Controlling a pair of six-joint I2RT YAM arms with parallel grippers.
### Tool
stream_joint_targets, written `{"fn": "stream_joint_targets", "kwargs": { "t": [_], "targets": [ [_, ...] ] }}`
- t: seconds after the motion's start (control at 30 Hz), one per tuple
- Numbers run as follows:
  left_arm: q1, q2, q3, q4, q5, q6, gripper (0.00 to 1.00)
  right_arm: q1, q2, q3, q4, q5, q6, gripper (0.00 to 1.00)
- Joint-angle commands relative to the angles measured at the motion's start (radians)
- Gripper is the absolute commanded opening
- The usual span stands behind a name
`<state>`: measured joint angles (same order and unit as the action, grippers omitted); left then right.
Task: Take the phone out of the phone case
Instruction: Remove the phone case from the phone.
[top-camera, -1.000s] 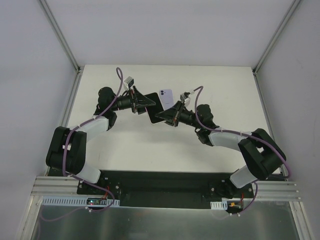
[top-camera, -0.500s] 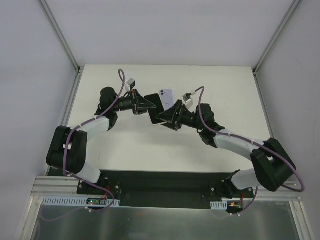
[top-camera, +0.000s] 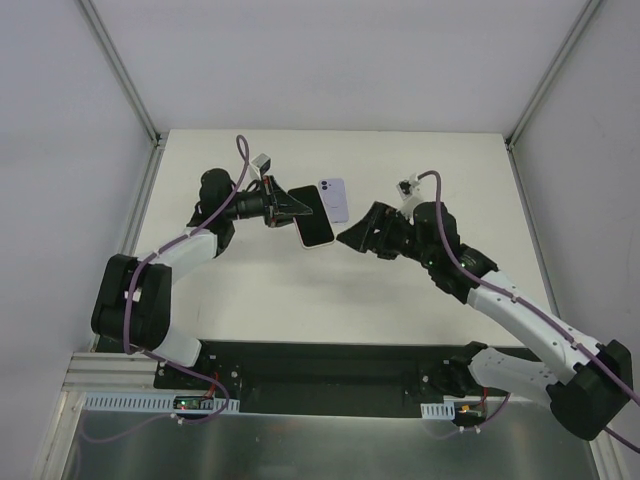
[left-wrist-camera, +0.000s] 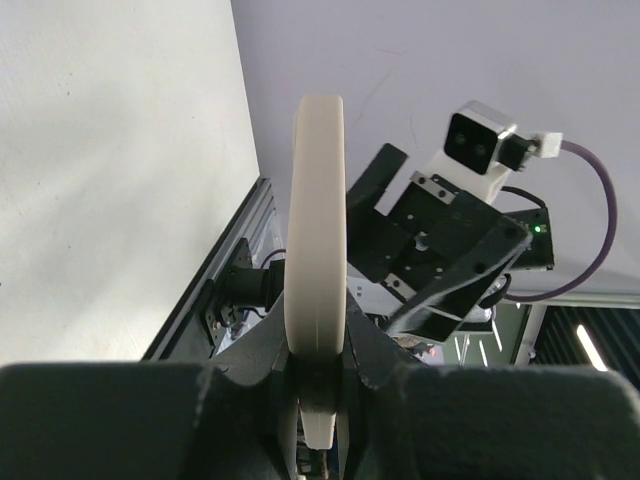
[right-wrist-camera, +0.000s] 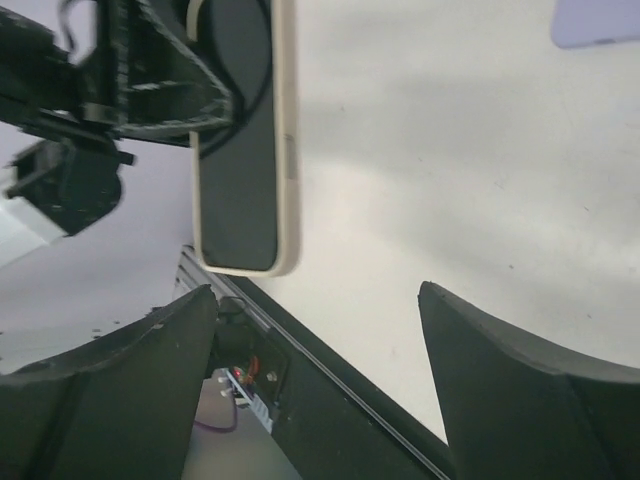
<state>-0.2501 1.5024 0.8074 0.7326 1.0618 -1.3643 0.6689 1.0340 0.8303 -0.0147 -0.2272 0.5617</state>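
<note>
Currently on my list: one phone case (top-camera: 316, 222), held in the air over the far middle of the worktop (top-camera: 250, 285). My left gripper (top-camera: 295, 208) is pinched tight on one long side of it.

- Overhead view only: a lilac phone-shaped item (top-camera: 333, 200) lies flat just beyond the case, camera cluster up. The right gripper (top-camera: 357, 225) stands near the case but apart from it.
- Left wrist view only: the case is edge-on, a thick cream band clamped between the fingers.
- Right wrist view only: the case's dark face shows inside a cream rim, with a small side bump. My right fingers (right-wrist-camera: 480, 370) are spread wide around nothing.
- Hard to make out: I cannot tell whether the dark face is a screen or bare lining. The clamped side is partly hidden by the left gripper, and the lilac item is cut off at this frame's corner.
</note>
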Motion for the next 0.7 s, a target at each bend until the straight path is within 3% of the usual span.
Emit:
{"fn": "stream_joint_targets", "kwargs": {
  "t": [0.0, 0.67],
  "targets": [
    [-0.008, -0.070, 0.061, 0.021, 0.000, 0.031, 0.00, 0.009, 0.023, 0.041, -0.111, 0.046, -0.057, 0.84],
    [-0.008, -0.084, 0.072, -0.035, -0.005, 0.068, 0.00, 0.034, 0.092, 0.122, -0.094, 0.055, -0.086, 0.82]
  ]
}}
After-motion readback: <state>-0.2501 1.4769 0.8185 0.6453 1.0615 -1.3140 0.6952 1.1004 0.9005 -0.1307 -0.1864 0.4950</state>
